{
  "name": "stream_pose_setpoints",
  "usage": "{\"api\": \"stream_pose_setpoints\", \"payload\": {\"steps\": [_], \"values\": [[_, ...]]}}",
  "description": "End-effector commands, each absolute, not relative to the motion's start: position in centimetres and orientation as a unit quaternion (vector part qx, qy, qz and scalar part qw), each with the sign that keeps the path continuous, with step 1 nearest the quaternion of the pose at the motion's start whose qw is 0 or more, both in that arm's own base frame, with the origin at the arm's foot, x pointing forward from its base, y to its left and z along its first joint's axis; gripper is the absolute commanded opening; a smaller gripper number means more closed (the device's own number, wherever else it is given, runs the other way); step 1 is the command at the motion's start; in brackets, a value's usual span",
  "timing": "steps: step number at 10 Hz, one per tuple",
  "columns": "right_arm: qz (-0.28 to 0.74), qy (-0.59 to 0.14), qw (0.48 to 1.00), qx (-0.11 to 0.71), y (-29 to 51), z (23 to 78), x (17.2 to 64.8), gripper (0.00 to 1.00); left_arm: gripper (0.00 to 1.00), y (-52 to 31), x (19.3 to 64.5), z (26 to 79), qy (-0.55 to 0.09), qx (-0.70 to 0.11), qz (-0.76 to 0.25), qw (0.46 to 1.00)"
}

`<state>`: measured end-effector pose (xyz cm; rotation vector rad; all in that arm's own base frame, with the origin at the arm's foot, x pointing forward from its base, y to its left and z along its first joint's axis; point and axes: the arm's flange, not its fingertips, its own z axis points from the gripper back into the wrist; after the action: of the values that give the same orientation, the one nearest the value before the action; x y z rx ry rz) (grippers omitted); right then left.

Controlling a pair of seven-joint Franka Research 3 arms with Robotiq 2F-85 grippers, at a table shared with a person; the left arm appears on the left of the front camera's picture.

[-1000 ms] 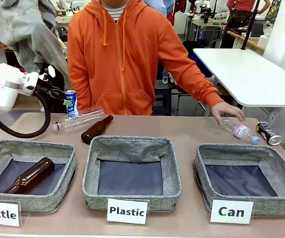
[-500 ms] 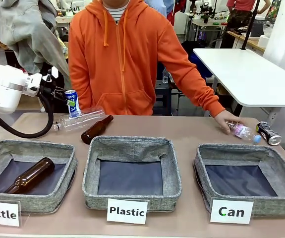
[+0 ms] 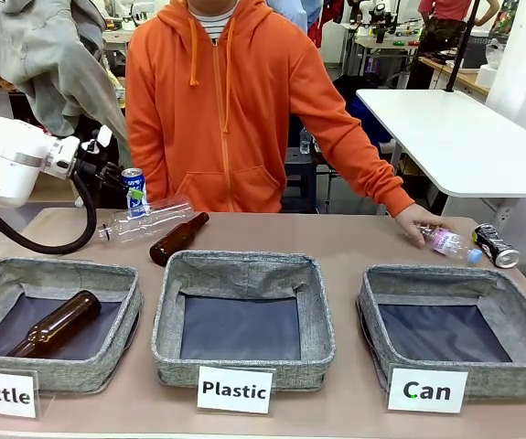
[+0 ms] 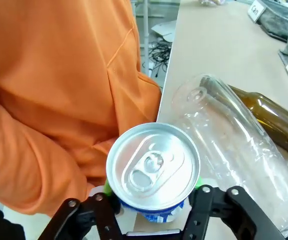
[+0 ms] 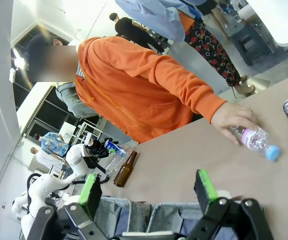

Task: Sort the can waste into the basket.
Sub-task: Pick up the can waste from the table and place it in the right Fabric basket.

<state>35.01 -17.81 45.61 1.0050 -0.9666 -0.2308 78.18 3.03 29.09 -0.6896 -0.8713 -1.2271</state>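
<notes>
Left wrist view is showing the left gripper (image 4: 153,200) gripping the small blue-and-white metal drink can (image 4: 153,167), its jaws pressing on both sides; the can is sitting upright between its fingers, silver top facing the camera. A large clear plastic bottle (image 4: 234,150) is lying just beside this gripper, a brown glass bottle (image 4: 276,125) just beyond it. The dark metal can with a silver top (image 3: 496,245) is lying far off to this gripper's right, past the grey fabric basket signed "Can" (image 3: 509,380). The right gripper (image 5: 147,192) is hanging with jaws wide apart, holding nothing, the dark can lying well ahead of its fingertips
</notes>
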Motion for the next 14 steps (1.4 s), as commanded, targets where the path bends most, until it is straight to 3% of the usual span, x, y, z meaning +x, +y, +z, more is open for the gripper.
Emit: {"api": "stream_pose_setpoints", "payload": {"steps": [1,4,6,10,12,14], "values": [[-0.112,-0.439,0.762,0.462,-17.8,45.8,35.0,1.00,0.00,2.9,79.3,29.4,-0.383,-0.318,-0.547,0.673],[-0.112,-0.439,0.762,0.462,-17.8,45.8,35.0,1.00,0.00,3.0,78.7,30.1,-0.386,-0.318,-0.547,0.671],[-0.112,-0.439,0.762,0.462,-17.8,45.8,35.0,1.00,0.00,4.7,75.8,33.9,-0.386,-0.326,-0.555,0.661],[-0.112,-0.439,0.762,0.462,-17.8,45.8,35.0,1.00,0.00,12.5,60.7,46.8,-0.358,-0.311,-0.587,0.656],[-0.112,-0.439,0.762,0.462,-17.8,45.8,35.0,1.00,0.00,12.4,51.7,48.7,-0.324,-0.318,-0.670,0.587],[-0.112,-0.439,0.762,0.462,-17.8,45.8,35.0,1.00,0.00,9.2,45.8,46.6,-0.299,-0.309,-0.738,0.520]]}}
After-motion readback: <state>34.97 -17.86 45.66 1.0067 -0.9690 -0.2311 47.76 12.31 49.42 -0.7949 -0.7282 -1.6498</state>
